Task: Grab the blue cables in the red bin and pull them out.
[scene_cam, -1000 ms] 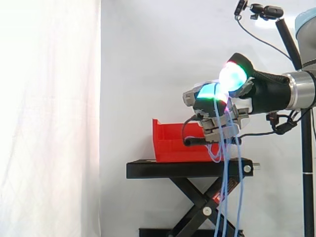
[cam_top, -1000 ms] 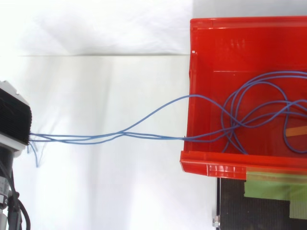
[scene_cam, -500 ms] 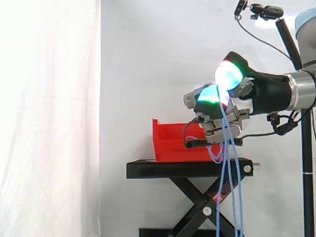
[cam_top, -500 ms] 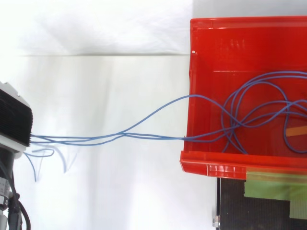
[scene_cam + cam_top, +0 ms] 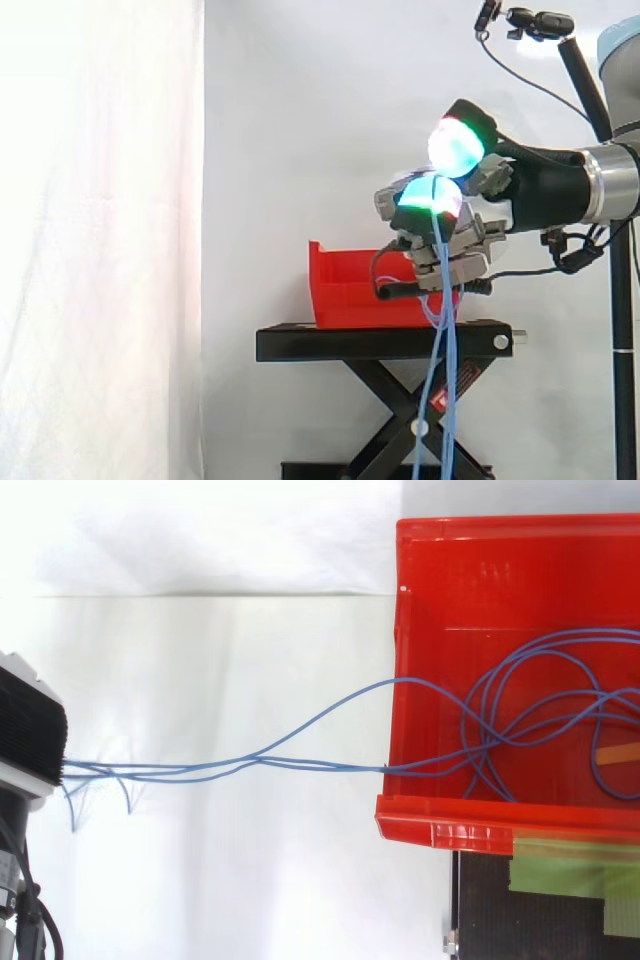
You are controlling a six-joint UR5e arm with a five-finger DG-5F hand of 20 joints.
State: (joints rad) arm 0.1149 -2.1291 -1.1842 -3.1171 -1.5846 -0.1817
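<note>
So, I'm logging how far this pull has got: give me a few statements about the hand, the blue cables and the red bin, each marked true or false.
1. The hand is shut on the blue cables. True.
2. The cables are wholly out of the red bin. False: loops lie inside it.
3. The bin sits on a black stand. True.
4. The cables' loose lengths rest on the stand's top. False: they hang from the hand down past it.

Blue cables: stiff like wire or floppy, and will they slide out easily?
Probably floppy: below the hand the blue cables hang straight down in the side view. Likely light, being thin strands. They may snag rather than slide: inside the red bin they lie in crossing loops.
</note>
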